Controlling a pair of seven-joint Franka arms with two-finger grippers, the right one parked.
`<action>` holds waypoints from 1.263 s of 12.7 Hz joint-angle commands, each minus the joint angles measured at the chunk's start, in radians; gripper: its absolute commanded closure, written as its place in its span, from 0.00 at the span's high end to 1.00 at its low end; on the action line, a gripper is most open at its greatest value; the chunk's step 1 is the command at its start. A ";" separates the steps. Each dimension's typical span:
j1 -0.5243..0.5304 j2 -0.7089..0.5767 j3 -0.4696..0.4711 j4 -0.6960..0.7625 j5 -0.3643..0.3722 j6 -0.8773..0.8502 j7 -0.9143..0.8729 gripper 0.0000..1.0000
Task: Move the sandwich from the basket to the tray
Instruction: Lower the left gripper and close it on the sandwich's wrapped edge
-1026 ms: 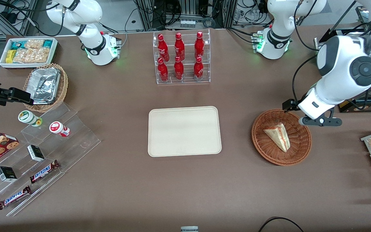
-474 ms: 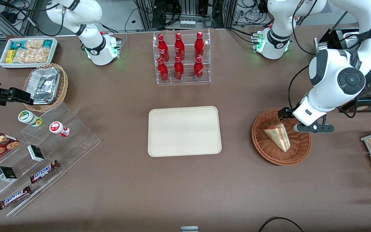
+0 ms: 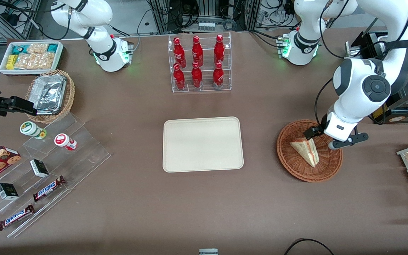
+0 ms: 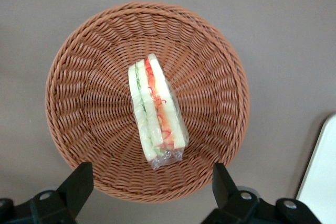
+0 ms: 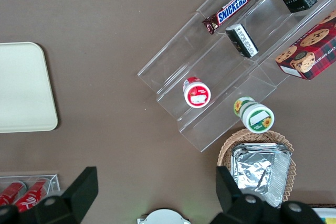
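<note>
1. Tool (image 4: 152,182) spread wide, holding nothing; poised above the basket (image 3: 296,170), fingers either side of the sandwich (no contact yet).
2. Sandwich (image 3: 305,150) lying in the basket, ungrasped.
3. Tray (image 3: 203,144) bare on the counter (image 3: 204,205); grasp, carry and placement all left.

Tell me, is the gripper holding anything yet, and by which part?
Nothing is held. The gripper hangs open above the basket, fingers clear of the sandwich, which lies in it.
</note>
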State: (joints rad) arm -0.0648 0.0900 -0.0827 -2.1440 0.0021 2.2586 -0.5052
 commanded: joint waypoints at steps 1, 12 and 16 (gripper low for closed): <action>0.000 0.026 -0.005 -0.014 0.002 0.061 -0.206 1.00; -0.001 0.131 -0.003 -0.014 -0.001 0.090 -0.286 1.00; -0.001 0.177 -0.003 -0.010 0.001 0.133 -0.286 1.00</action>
State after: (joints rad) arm -0.0651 0.2452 -0.0839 -2.1567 0.0021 2.3643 -0.7707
